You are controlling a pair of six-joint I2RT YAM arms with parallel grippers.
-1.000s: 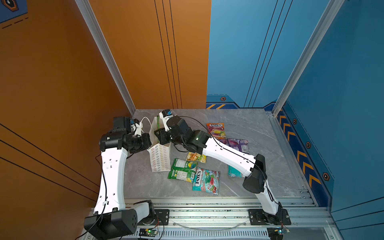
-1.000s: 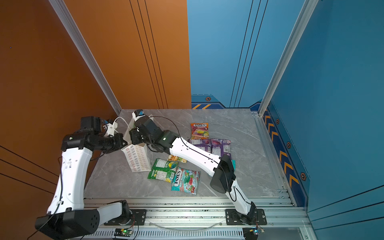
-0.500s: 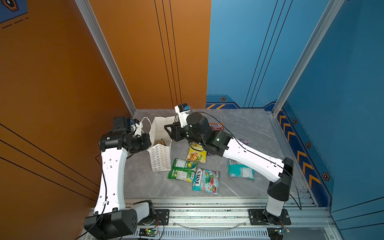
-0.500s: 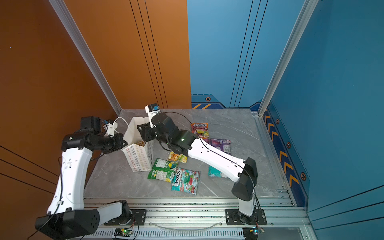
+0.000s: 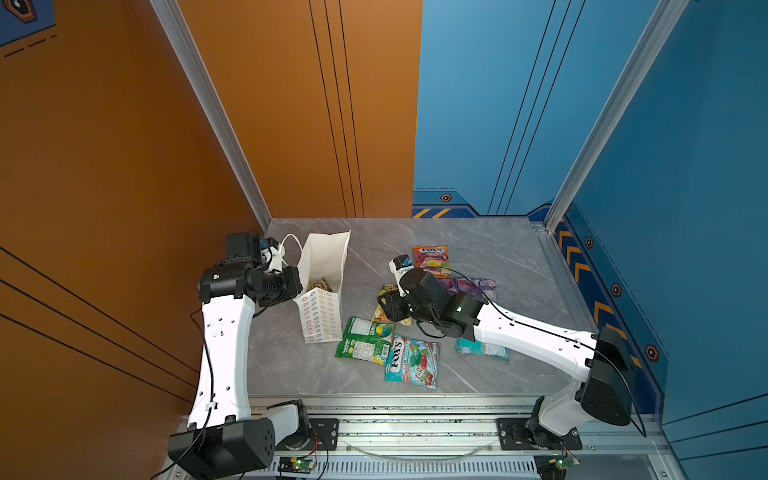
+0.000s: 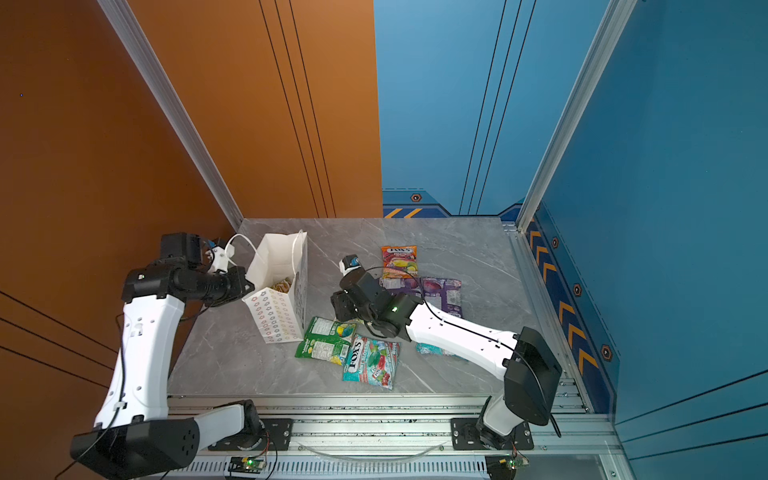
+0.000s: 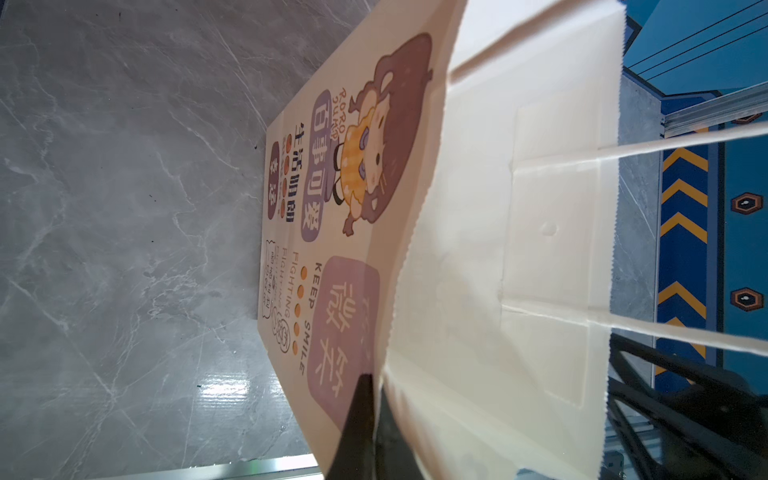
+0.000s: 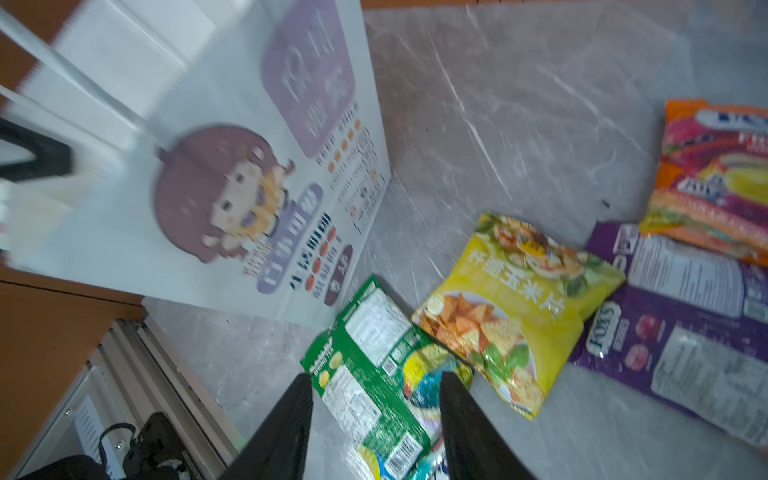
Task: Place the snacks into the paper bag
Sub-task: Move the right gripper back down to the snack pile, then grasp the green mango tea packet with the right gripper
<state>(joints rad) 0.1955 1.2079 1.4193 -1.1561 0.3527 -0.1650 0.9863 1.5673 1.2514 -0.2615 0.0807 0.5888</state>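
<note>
**Left gripper pinching the bag rim, right gripper apart over the packets**

I see my left gripper (image 7: 372,384) clamped tight on the thin serrated rim of the paper bag (image 5: 322,299), holding the stiff white paper with its mouth open. The bag stands upright on the grey marbled surface (image 5: 498,257); its narrow side carries rows of small coloured outlines and its broad face a cartoon girl (image 7: 374,137). A crinkly packet lies inside it (image 5: 319,284).

My right gripper (image 8: 374,395) hangs with its jaws partly apart and nothing between them. Directly beneath its fingertips lies the glossy green packet (image 8: 374,365), flat and rectangular. Just past that sits a puffy yellow packet (image 8: 515,307), then purple packets (image 8: 681,316) and an orange one (image 8: 715,178) further out. The teal FOX'S packet (image 5: 411,362) lies flat behind the gripper, toward the arm's base, and another teal packet (image 5: 482,348) lies partly under the arm.
</note>
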